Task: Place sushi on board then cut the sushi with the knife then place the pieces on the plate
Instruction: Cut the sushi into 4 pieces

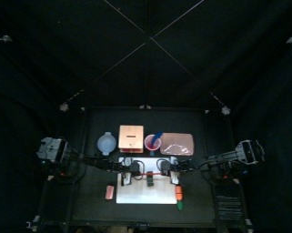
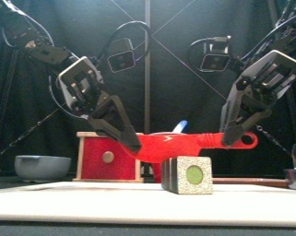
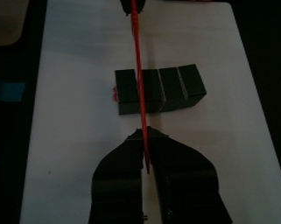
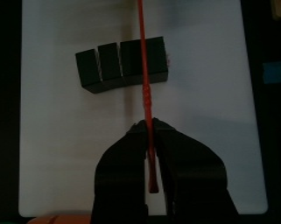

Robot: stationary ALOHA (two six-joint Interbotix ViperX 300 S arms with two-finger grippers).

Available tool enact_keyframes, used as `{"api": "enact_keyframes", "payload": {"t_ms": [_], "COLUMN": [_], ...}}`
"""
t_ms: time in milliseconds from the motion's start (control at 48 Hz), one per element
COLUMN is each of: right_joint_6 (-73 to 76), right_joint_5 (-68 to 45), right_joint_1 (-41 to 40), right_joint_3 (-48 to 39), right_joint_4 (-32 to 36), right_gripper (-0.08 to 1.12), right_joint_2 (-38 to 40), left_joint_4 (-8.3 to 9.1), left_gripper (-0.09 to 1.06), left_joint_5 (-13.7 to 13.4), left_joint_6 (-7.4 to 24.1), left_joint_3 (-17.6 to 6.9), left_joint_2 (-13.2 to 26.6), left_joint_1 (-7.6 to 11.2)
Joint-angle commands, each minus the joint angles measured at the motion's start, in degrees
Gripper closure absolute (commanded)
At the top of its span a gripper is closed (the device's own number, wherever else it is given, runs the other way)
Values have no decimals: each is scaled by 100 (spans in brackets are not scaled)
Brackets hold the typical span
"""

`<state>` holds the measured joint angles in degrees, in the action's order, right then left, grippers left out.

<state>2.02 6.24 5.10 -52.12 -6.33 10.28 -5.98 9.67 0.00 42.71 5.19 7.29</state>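
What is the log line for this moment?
left gripper: shut on red toy knife | right gripper: shut on knife | knife: level above dark green sushi roll | roll: blocks together, on white cutting board

The left arm (image 2: 37,48) and right arm (image 2: 276,69) are black, blocky segments with glossy black cables (image 2: 125,46) looping above. The left hand (image 2: 129,140) and right hand (image 2: 236,138) each carry two tapering jaws, black outside, under a pale cross-plate.

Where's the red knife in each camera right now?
Top: red knife low centre, over the white board, hardly visible.
Front: level across the middle, above the sushi roll.
Left wrist: thin red line crossing the roll.
Right wrist: the same.
Shared landmark: the white board.
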Motion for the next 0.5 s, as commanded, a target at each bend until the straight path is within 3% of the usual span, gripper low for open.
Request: {"api": "enact_keyframes", "payload": {"t_ms": [21, 500], "right_joint_6": [-9, -9], "right_joint_5": [18, 62], "right_joint_1": [-18, -9], "right_joint_3": [35, 62], "right_joint_4": [18, -9], "right_gripper": [66, 66], "right_joint_2": [9, -606], "left_joint_4": [-9, 0], "left_gripper": [56, 56], "left_joint_5": [18, -70], "left_joint_6": [0, 26], "left_joint_3": [-123, -229], "left_joint_2": [9, 422], "left_joint_1": [18, -26]}}
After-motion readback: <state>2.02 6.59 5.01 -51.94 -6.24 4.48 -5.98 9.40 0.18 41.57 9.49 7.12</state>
